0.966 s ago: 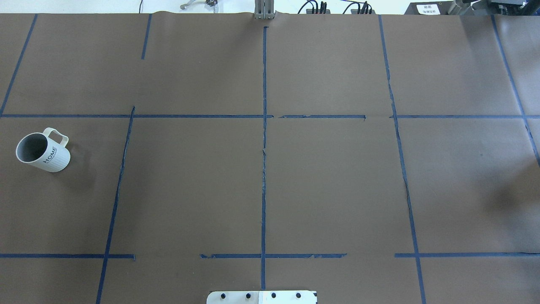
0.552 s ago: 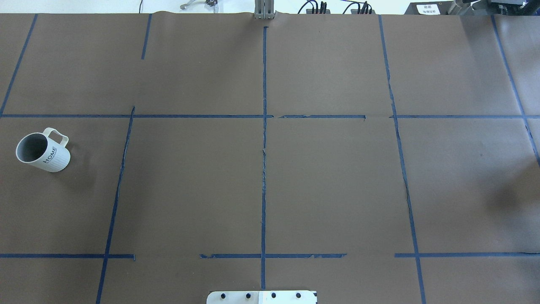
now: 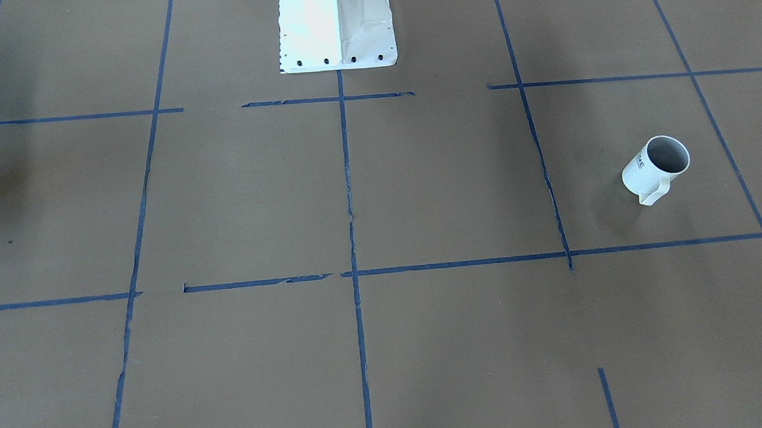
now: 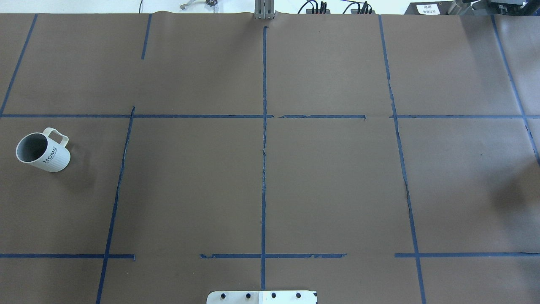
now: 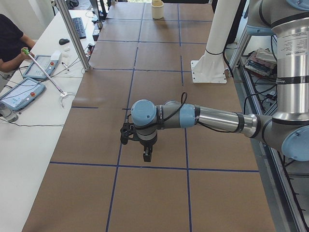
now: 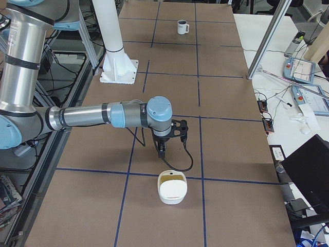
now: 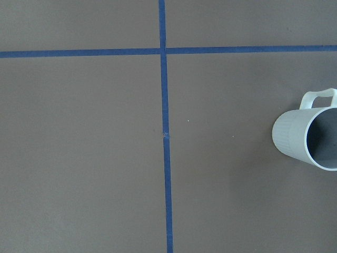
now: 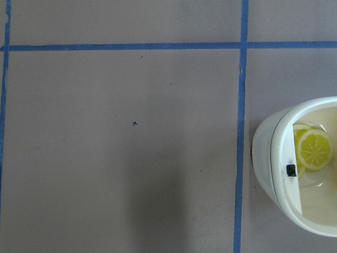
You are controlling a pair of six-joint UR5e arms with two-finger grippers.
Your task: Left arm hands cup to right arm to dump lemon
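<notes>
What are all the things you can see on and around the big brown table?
brown paper-covered table: one, brown, gridded with blue tape lines.
white-cream ribbed mug with loop handle: one, grey inside, upright, table end on robot's left.
round white half-lidded tub: one, white, end on robot's right.
lemon slices: at least two, yellow, inside the tub.
blue-cased tablets: two, blue, white side bench.
person: one, black shirt, at that bench.
white pedestal: one, white, robot's base.
left arm: one, grey and pale blue, stretched over the table.
right arm: one, same colours, near the tub.
</notes>
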